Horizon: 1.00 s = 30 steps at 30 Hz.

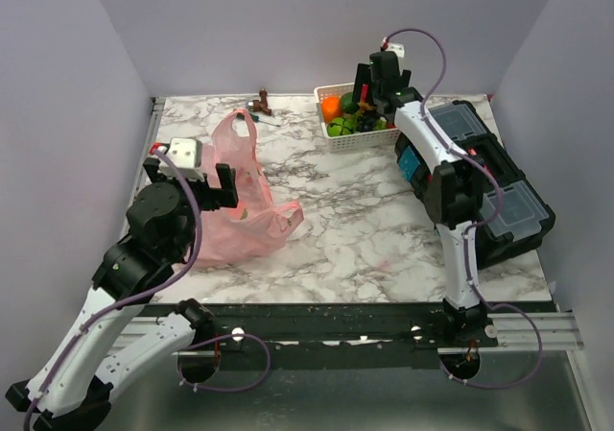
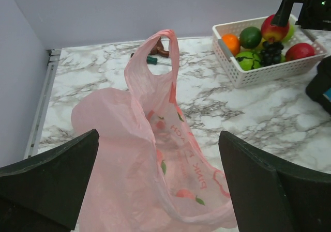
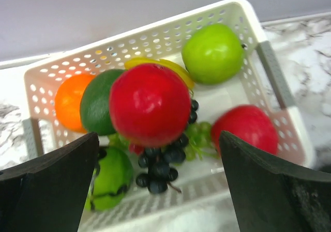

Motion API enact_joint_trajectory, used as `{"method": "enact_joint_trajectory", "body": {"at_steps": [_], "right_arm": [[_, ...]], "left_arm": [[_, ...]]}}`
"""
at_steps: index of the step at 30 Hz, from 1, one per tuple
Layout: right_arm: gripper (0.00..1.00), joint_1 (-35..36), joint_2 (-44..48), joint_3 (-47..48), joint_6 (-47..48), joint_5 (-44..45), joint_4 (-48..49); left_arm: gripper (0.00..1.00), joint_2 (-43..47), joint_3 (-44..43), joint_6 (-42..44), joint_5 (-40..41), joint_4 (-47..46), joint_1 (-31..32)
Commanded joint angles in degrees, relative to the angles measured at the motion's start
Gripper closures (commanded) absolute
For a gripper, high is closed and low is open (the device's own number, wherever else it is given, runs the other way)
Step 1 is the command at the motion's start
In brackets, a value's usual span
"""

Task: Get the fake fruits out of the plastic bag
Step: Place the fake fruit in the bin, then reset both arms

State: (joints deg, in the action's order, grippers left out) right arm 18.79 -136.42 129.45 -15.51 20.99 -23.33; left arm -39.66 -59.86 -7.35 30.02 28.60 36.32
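Observation:
The pink plastic bag point(image 1: 245, 210) lies crumpled at the left of the table, one loop handle standing up point(image 2: 164, 51). My left gripper point(image 2: 159, 136) is open high above the bag; only printed peaches show inside. The fake fruits sit in a white basket point(image 3: 155, 33) at the back. A red apple point(image 3: 150, 104) tops an orange point(image 3: 70, 100), green apple point(image 3: 213, 52), banana point(image 3: 160, 64), dark grapes point(image 3: 163, 165) and a second red apple point(image 3: 245, 128). My right gripper point(image 3: 159, 136) hovers open over them point(image 1: 369, 100), touching none.
A black toolbox point(image 1: 489, 181) fills the right side beside the right arm. A green-handled screwdriver point(image 2: 151, 60) and a small brown object point(image 1: 262, 98) lie near the back wall. Walls close in on the left, back and right.

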Motion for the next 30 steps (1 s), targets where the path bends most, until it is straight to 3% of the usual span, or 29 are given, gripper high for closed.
{"method": "enact_joint_trajectory", "body": {"at_steps": [1, 9, 15, 25, 30], "right_arm": [[0.0, 0.0, 12.6, -7.0, -1.8, -1.4, -6.0], [0.0, 0.1, 35.8, -33.6, -5.7, -9.7, -5.8], [0.0, 0.1, 51.5, -46.3, -5.6, -13.2, -8.1], [0.0, 0.1, 79.3, -51.0, -4.0, -18.0, -13.9], [0.0, 0.1, 89.4, -49.3, -4.0, -14.6, -15.3]], "left_arm": [[0.01, 3.0, -4.6, -5.9, -7.4, 9.3, -0.3], [0.01, 7.7, -9.6, -12.8, -13.4, 15.5, -0.3], [0.01, 11.0, -10.1, -14.9, -15.2, 14.6, -0.3], [0.01, 15.8, -13.1, -10.5, -14.2, 11.5, -0.3], [0.01, 17.5, -16.1, -6.5, -13.4, 10.6, -0.3]]}}
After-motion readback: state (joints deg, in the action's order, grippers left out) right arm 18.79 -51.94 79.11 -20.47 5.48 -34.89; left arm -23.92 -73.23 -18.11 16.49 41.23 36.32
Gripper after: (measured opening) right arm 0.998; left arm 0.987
